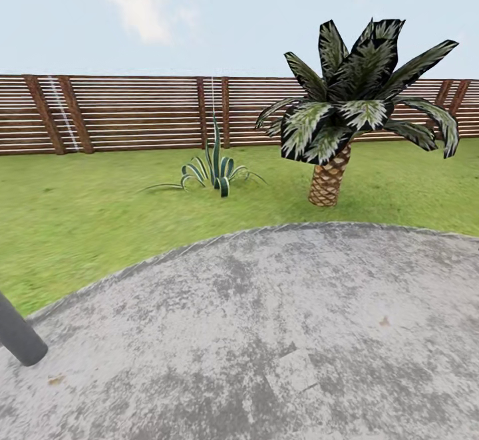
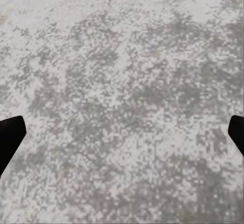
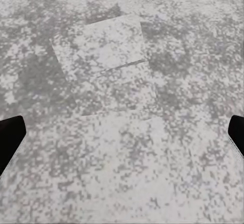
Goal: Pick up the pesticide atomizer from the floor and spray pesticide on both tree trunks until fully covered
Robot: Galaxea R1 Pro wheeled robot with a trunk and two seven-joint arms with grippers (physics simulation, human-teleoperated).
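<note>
The pesticide atomizer and the two smooth-trunked trees are out of view. My left gripper (image 2: 122, 135) hangs open over bare mottled concrete, its dark fingertips (image 2: 11, 135) at the picture's two sides with nothing between them. My right gripper (image 3: 122, 135) is open too, above the same grey paving with a paler square patch (image 3: 104, 43) ahead of it. In the head view a dark grey post shows at the lower left edge.
A round grey concrete pad (image 1: 266, 340) lies in front, edged by lawn (image 1: 80, 214). A scaly-trunked palm (image 1: 329, 177) stands at the pad's far right edge. A spiky agave-like plant (image 1: 214, 171) grows on the grass. A brown slatted wooden fence (image 1: 133, 114) closes the back.
</note>
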